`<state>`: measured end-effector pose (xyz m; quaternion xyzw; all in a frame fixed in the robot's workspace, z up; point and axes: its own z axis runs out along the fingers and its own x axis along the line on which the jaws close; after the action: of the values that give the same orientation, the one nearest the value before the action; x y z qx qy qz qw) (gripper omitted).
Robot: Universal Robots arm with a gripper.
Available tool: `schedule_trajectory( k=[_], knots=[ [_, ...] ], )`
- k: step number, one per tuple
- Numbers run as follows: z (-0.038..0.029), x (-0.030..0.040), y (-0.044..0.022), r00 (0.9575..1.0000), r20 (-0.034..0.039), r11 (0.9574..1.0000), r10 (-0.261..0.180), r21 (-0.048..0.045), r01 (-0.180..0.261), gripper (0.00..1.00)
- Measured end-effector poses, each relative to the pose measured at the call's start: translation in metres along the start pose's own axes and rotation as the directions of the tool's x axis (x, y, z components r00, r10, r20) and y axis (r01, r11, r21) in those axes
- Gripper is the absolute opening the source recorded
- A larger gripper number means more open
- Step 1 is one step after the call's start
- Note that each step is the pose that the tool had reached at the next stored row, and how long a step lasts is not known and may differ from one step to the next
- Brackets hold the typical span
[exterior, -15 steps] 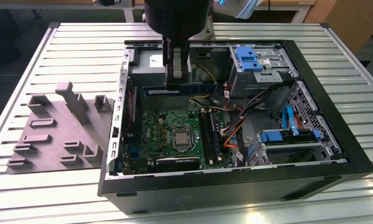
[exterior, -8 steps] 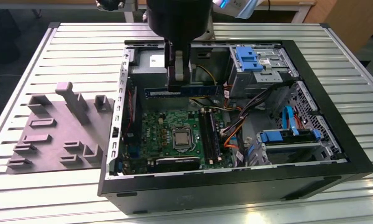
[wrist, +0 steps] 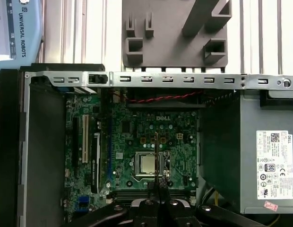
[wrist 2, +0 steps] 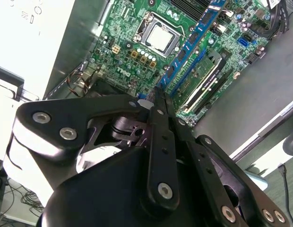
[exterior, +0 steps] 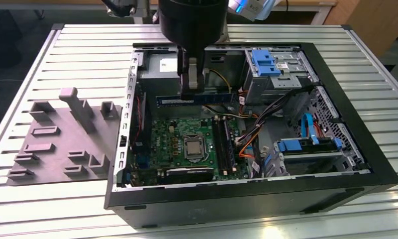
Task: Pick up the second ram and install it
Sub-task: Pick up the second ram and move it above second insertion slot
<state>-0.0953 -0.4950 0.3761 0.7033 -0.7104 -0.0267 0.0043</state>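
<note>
My gripper is shut on the second ram, a slim blue board held level and lengthwise inside the open computer case. It hangs above the far end of the green motherboard, clear of the black memory slots. In the second wrist view the ram runs out from the gripper, its row of black chips showing. Beside it a green expansion card sits in a slot. In the first wrist view the ram shows edge-on as a thin line above the gripper.
A grey moulded tray with raised blocks lies on the slatted table at the exterior view's left. Inside the case are the processor socket, orange and black cables, blue drive brackets and the power supply.
</note>
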Motion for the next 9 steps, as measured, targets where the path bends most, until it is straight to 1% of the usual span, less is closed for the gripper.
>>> schedule_trajectory(
  k=[9],
  knots=[
    [0.0046,0.0001,-0.0010,1.0000,-0.0001,1.0000,0.000,0.0000,0.000,0.11]
  ],
)
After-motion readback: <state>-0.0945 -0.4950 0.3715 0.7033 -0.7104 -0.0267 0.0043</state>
